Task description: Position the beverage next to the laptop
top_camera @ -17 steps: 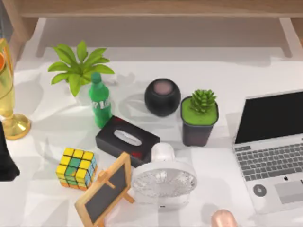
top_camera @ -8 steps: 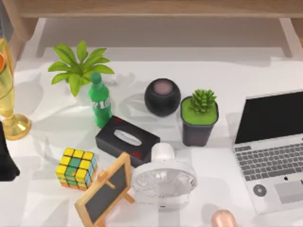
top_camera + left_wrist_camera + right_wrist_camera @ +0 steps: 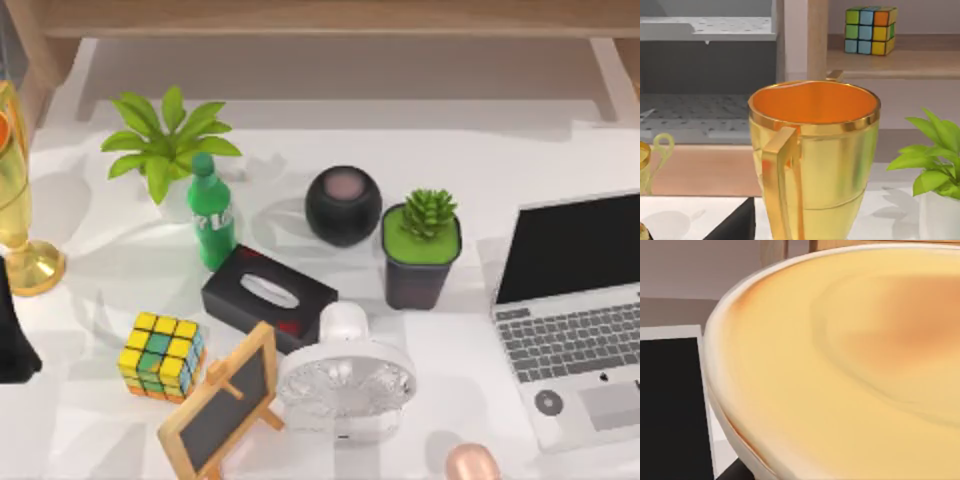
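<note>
The beverage [image 3: 211, 214], a small green bottle with a green cap and a white-and-green label, stands upright at the table's back left, between a leafy plant and a black tissue box. The laptop [image 3: 575, 310] lies open at the right edge, black screen up and grey keyboard toward the front. A dark part of my left arm [image 3: 12, 330] shows at the left edge, well left of the bottle. The laptop's black screen [image 3: 670, 405] appears in the right wrist view behind a pale yellow rounded surface [image 3: 850, 350].
Between bottle and laptop stand a tissue box [image 3: 268, 297], a black round speaker [image 3: 343, 205], a potted succulent [image 3: 422, 255] and a white fan [image 3: 345, 380]. A colour cube [image 3: 162, 355], a small chalkboard [image 3: 225, 400], a leafy plant [image 3: 165, 140] and a golden trophy cup [image 3: 815, 160] crowd the left.
</note>
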